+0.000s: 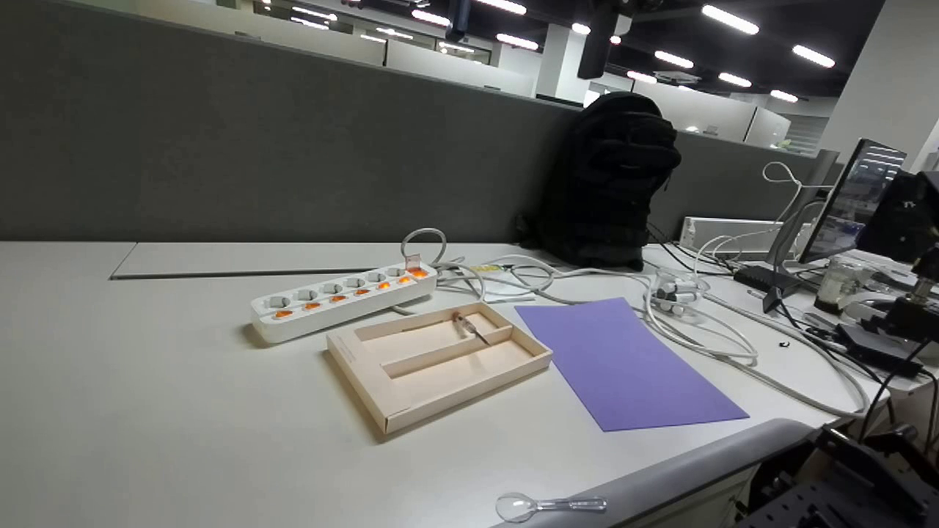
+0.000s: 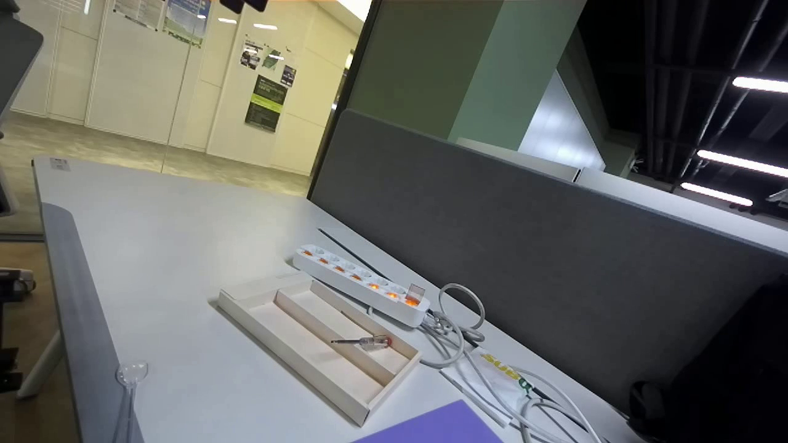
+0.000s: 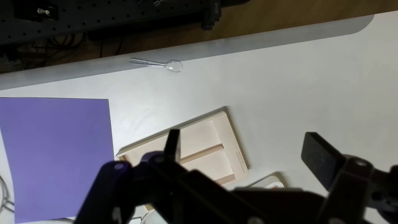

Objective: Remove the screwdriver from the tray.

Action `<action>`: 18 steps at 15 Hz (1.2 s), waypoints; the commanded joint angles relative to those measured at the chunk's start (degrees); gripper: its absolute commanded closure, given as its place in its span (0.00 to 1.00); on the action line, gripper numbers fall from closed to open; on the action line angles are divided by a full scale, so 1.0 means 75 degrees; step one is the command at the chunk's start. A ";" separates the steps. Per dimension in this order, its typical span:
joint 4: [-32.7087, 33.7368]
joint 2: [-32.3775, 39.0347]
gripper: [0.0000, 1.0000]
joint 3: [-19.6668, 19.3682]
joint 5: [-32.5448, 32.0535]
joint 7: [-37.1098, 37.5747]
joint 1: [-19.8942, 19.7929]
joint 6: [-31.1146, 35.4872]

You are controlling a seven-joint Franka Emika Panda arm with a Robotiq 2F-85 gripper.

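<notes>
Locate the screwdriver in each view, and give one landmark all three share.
In an exterior view: the screwdriver, below the picture's centre.
In an exterior view: the screwdriver, lower middle.
Wrist view: not visible; the gripper hides part of the tray.
Shared landmark: the purple sheet, beside the tray.

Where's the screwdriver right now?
In both exterior views, the screwdriver lies in the tray, mostly on the side nearer the power strip, reaching across the divider.
</notes>
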 commanded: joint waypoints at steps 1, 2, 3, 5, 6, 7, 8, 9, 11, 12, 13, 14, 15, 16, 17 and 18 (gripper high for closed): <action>0.0011 0.0009 0.00 -0.0031 -0.0023 0.0014 0.0032 -0.0011; 0.0011 0.0009 0.00 -0.0031 -0.0023 0.0013 0.0032 -0.0011; 0.0011 0.0009 0.00 -0.0031 -0.0023 0.0013 0.0032 -0.0011; 0.0011 0.0009 0.00 -0.0031 -0.0023 0.0012 0.0033 -0.0010; 0.0011 0.0009 0.00 -0.0031 -0.0023 0.0012 0.0033 -0.0010; 0.0011 0.0009 0.00 -0.0031 -0.0023 0.0012 0.0033 -0.0010; 0.0011 0.0009 0.00 -0.0031 -0.0023 0.0012 0.0033 -0.0010; 0.0011 0.0009 0.00 -0.0031 -0.0023 0.0012 0.0033 -0.0010; -0.0025 0.0059 0.00 0.0014 -0.0119 0.0091 -0.0048 0.0093; -0.0065 0.0088 0.00 0.0023 -0.0156 0.0143 -0.0107 0.0176; -0.0111 0.0131 0.00 -0.0007 -0.0144 0.0167 -0.0157 0.0245; -0.0140 0.0155 0.00 -0.0029 -0.0130 0.0179 -0.0184 0.0278; -0.0183 0.0196 0.00 -0.0033 -0.0162 0.0215 -0.0239 0.0331; -0.0214 0.0232 0.00 -0.0039 -0.0187 0.0216 -0.0269 0.0370; -0.0317 0.0313 0.00 -0.0034 -0.0296 0.0296 -0.0379 0.0559; -0.0449 0.0411 0.00 -0.0044 -0.0386 0.0327 -0.0496 0.0815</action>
